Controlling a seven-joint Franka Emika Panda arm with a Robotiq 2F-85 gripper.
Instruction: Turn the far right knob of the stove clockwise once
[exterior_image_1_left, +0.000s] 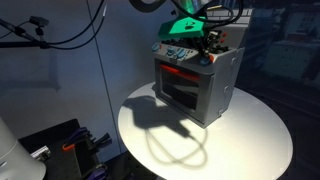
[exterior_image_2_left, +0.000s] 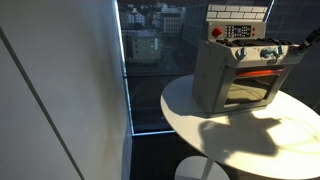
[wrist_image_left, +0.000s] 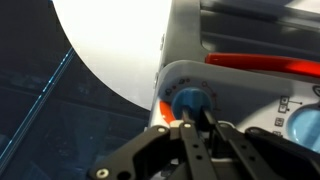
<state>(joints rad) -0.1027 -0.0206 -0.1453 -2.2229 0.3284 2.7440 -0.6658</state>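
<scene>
Stove (exterior_image_1_left: 195, 85) on round white surface (exterior_image_1_left: 250, 150), toward its upper rim in frame. Dark gear lower left, bare room lower right. Far right knob (wrist_image_left: 188, 99) at end corner of sloped panel, wrist view centre, white surface edge upper left behind it. End effector (wrist_image_left: 196, 118) fingers close tog., tips at knob. Clamped or not: can't tell.
</scene>
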